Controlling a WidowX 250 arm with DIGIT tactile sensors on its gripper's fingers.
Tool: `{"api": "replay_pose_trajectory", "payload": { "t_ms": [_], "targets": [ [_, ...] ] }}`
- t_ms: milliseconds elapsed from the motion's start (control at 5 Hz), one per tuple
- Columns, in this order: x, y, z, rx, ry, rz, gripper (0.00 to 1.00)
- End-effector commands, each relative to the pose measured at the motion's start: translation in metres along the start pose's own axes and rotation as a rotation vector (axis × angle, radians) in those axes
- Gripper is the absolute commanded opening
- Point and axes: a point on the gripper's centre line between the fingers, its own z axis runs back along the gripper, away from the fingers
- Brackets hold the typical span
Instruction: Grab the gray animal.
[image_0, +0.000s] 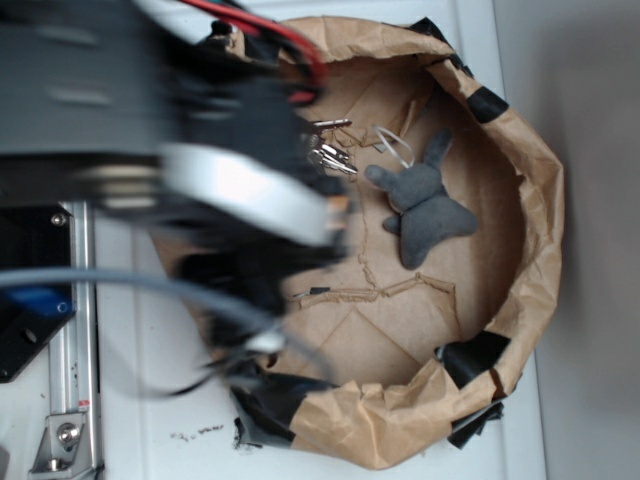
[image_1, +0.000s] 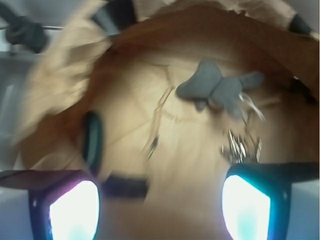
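The gray animal (image_0: 425, 207) is a dark-gray plush rabbit lying flat on the floor of a brown paper bag basin (image_0: 535, 200), right of centre, ears up-left, with a thin white loop (image_0: 393, 146) by its head. In the wrist view it (image_1: 215, 89) lies ahead, above the middle. My gripper (image_1: 160, 210) is open and empty, its two fingers wide apart at the bottom corners, well short of the toy. In the exterior view the blurred arm (image_0: 240, 190) hangs over the basin's left part.
A metal key bunch (image_0: 332, 155) lies left of the rabbit's head; it shows in the wrist view (image_1: 240, 145) just ahead of the right finger. Black tape patches (image_0: 475, 355) mark the crumpled rim. Grey cables (image_0: 130, 285) trail at left.
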Motion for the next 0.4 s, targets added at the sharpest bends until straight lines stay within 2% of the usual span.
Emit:
{"api": "replay_pose_trajectory", "payload": {
  "t_ms": [0, 200],
  "targets": [
    [0.062, 0.029, -0.036, 0.167, -0.031, -0.154, 1.00],
    [0.077, 0.034, -0.052, 0.294, -0.034, -0.198, 1.00]
  ]
}}
